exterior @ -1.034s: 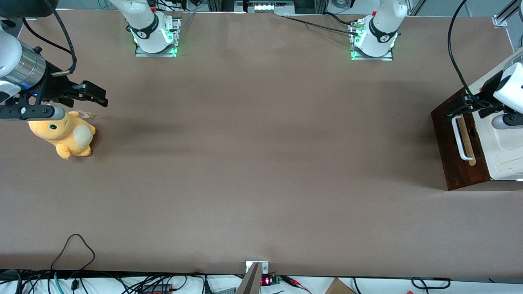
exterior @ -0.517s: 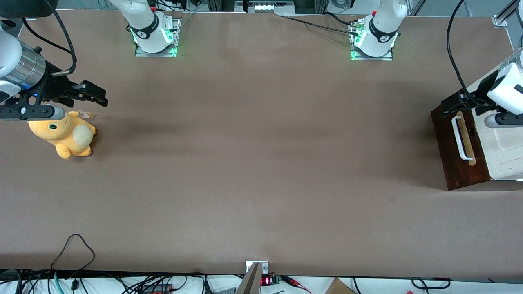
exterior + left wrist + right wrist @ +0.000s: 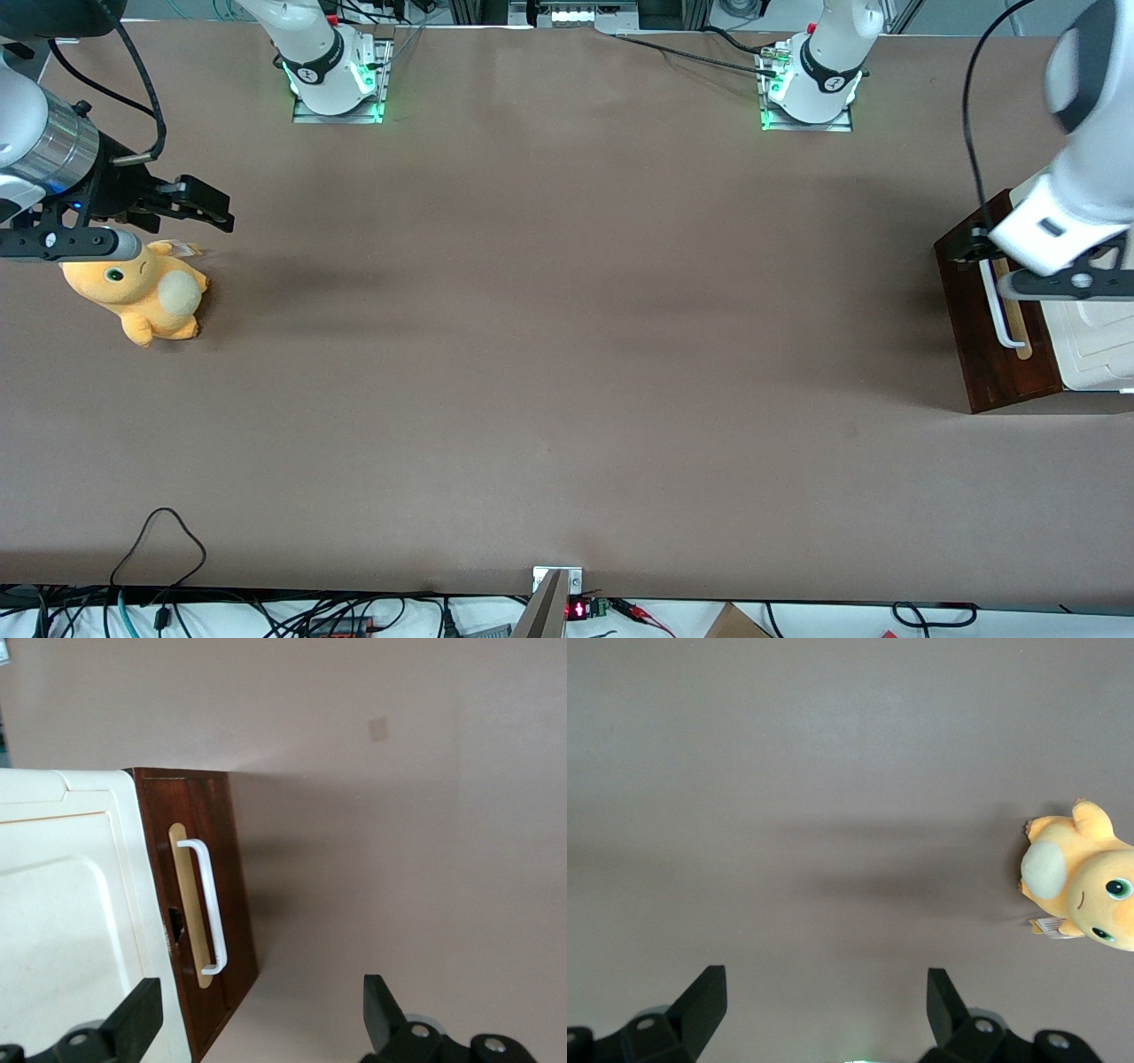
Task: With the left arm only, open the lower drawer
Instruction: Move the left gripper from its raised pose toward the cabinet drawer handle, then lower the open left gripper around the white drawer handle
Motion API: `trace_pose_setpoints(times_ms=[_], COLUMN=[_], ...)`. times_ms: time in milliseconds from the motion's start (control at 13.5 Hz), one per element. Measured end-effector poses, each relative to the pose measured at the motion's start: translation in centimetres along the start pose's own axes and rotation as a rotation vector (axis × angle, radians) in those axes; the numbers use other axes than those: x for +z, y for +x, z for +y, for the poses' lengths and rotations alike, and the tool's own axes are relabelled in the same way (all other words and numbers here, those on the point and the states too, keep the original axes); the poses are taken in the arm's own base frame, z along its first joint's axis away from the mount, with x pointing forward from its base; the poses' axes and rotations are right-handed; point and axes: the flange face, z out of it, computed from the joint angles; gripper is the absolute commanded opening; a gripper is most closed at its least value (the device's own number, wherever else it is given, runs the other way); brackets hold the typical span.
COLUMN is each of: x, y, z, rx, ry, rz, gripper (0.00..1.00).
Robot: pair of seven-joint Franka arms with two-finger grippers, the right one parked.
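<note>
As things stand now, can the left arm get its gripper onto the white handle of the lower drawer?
Probably yes. The gripper hovers open above the lower drawer, and nothing covers the white handle; only a descent seems needed.

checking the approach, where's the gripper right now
The gripper hangs open above the lower drawer at the working arm's end of the table, its fingers clear of the white handle.

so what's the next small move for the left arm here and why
Probably lower the gripper toward the white bar handle and line its open fingers up across the bar. The lower drawer looks shut, with no pale inside showing, and the gripper hangs above the drawer front, clear of the handle and holding nothing, so a pull cannot start yet.
</note>
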Motion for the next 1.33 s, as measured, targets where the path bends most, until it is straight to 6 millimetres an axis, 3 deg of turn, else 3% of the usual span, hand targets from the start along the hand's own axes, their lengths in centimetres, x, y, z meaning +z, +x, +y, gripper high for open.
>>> trace_pose_setpoints(times_ms=[295, 443, 591, 1107, 1329], x=[4.6, 8.1, 12.5, 26.5, 30.8], y=[-0.9, -1.9, -3.0, -4.7, -4.3], z=[5.1, 8.6, 10.4, 11.9, 10.0], rx=[-0.043, -0.100, -0.105, -0.022, 0.009], ry=[0.249, 0.395, 0.520, 0.833, 0.925], rz=[-0.070, -0.091, -0.110, -0.125, -0.130], gripper=[1.00, 0.99, 0.98, 0.96, 0.96])
